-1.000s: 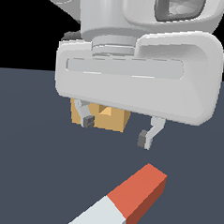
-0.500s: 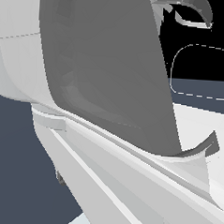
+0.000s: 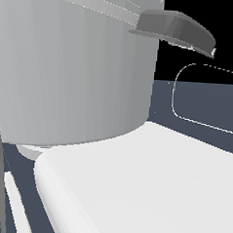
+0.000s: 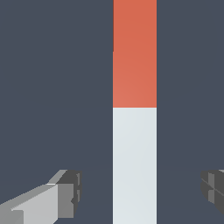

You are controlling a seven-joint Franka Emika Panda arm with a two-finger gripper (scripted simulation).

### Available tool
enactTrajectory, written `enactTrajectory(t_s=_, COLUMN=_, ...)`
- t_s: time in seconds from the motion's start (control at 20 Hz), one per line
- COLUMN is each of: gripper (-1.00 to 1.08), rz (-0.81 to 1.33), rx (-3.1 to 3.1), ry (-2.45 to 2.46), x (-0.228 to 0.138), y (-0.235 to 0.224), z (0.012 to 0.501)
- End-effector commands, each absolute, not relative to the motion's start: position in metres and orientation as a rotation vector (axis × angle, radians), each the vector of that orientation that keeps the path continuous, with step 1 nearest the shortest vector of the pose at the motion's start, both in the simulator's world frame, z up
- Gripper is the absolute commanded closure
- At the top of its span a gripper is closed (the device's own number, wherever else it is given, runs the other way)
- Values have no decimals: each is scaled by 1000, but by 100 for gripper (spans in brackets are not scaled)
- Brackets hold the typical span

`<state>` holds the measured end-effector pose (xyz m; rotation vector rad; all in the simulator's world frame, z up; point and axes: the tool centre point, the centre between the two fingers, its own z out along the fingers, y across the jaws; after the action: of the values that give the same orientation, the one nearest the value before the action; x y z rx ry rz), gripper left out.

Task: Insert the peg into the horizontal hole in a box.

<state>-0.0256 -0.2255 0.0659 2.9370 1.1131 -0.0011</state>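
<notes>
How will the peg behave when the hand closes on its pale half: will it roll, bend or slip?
The peg probably won't roll: its top face looks flat with straight parallel edges. It looks like a straight bar, so likely stiff rather than floppy. The hand stands open with a finger on each side of the pale half; its surface looks smooth, so a light squeeze might let it slip.

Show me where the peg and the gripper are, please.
peg (image 4: 134, 109): wrist view, at the red-to-white border on its upper face.
gripper (image 4: 140, 192): wrist view, midway between its two open fingertips, above the peg's white half.
</notes>
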Motion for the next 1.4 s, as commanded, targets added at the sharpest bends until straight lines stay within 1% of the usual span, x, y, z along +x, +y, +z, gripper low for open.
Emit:
enactTrajectory(t_s=0.0, gripper=-92, rz=-2, rx=2938, ry=1113, x=-26, y=-225, z=59)
enactTrajectory(t_s=0.35, gripper=-92, rz=-1, rx=2939, ry=1111, x=-27, y=-225, z=26)
enactTrajectory(t_s=0.6, gripper=-92, rz=0, rx=2939, ry=1110, x=-26, y=-225, z=18)
enactTrajectory(t_s=0.65, gripper=108, rz=0, rx=2939, ry=1110, x=-26, y=-225, z=18)
enactTrajectory(t_s=1.15, gripper=108, rz=0, rx=2939, ry=1110, x=-26, y=-225, z=19)
enactTrajectory(t_s=1.35, gripper=108, rz=0, rx=2926, ry=1143, x=-26, y=-219, z=21)
